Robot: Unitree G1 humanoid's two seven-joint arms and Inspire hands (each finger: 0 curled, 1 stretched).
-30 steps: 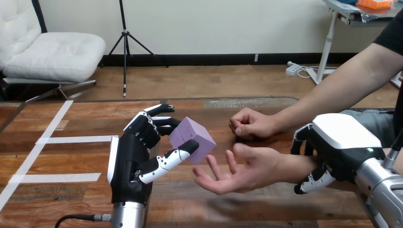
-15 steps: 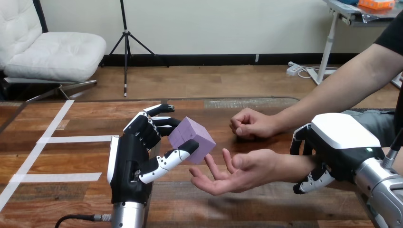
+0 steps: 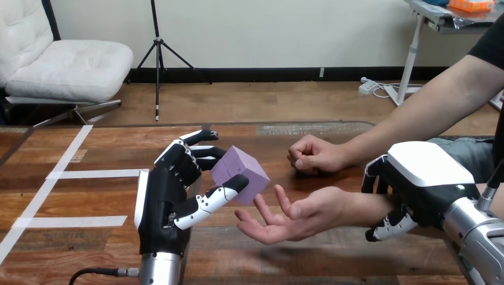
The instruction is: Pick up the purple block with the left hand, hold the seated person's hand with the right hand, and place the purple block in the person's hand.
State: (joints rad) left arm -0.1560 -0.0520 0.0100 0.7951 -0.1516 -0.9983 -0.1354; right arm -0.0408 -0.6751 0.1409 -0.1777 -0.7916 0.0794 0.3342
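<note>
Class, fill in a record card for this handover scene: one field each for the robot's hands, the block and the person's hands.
Left hand: shut on the purple block
Right hand: curled round the person's wrist
Purple block: not yet in the person's palm
Person's open hand: palm up, beside the block
Person's other hand: closed, farther back

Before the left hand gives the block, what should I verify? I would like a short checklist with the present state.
1. Purple block pinched in left hand: ok.
2. Right hand curled round the person's wrist: ok.
3. Person's open hand palm up: ok.
4. Block over that palm: not ok, it is left of it, by the fingertips.
5. Person's fist out of the way: probably ok.
</note>
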